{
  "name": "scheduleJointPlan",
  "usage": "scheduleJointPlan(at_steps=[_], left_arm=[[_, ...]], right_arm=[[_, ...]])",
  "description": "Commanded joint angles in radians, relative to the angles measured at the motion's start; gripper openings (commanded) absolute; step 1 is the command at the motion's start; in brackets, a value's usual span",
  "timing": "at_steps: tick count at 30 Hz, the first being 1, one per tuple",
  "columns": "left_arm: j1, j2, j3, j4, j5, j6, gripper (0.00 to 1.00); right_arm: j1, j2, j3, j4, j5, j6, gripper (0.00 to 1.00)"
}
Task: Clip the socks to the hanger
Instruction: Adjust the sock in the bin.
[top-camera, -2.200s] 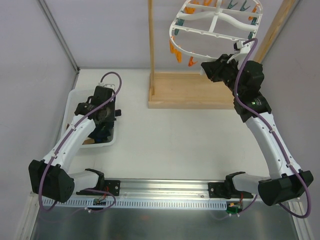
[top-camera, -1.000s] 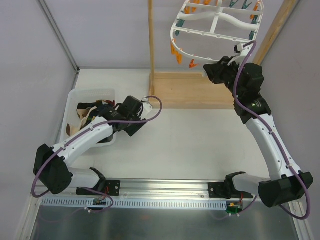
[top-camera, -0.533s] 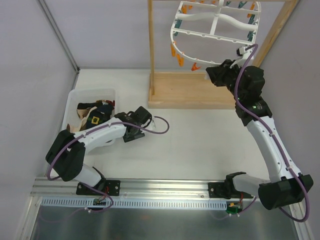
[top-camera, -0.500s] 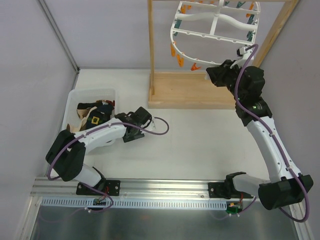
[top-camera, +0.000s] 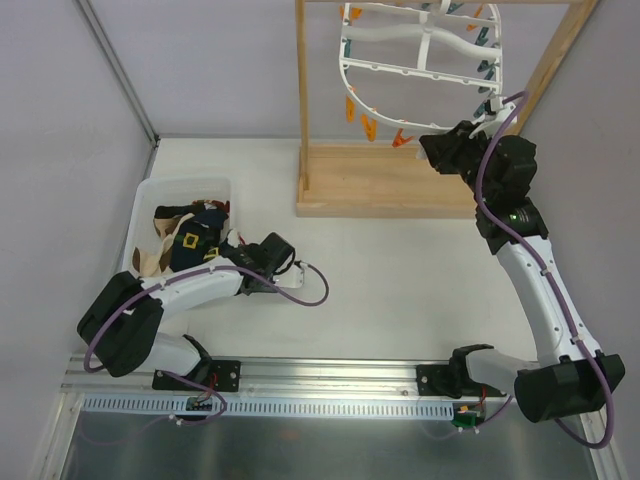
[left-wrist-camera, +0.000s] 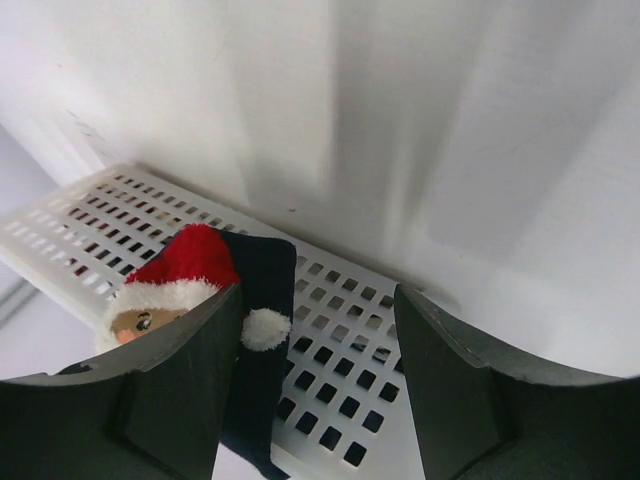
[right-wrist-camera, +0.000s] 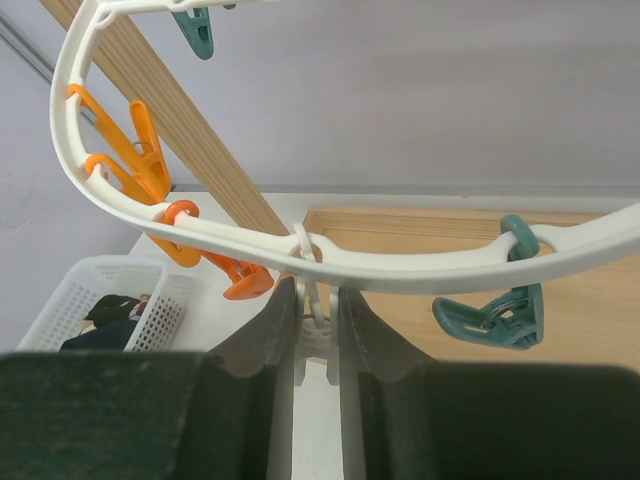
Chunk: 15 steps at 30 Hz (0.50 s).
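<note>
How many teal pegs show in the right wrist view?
2. The upper teal peg hangs from the hanger rim at the top left. The lower teal peg hangs below the rim at the right. More may sit outside the frame.

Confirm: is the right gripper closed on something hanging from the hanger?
Yes, the right gripper pinches a white clip that hangs from the rim of the hanger.

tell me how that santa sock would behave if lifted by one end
Probably floppy: the santa sock lies slack against the perforated basket wall. Likely light, given its thin fabric and fluffy pompom. It should dangle, not hold shape.
</note>
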Motion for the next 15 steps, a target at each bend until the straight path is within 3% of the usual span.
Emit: scheduleJointPlan(at_steps=[1, 6, 15], left_arm=[[0.0, -0.038, -0.027, 0.067, -0.011, 0.187, 0.62], [0.002, -0.056, -0.047, 0.065, -0.017, 0.294, 0.63], [0.058, -0.043, -0.036, 0.125, -0.005, 0.347, 0.63]], right_arm=[[-0.016, -0.016, -0.016, 0.039, -0.049, 0.039, 0.01], [-0.041, -0.01, -0.019, 0.054, -0.078, 0.064, 0.01], [-0.041, -0.017, -0.02, 0.065, -0.104, 0.091, 0.01]])
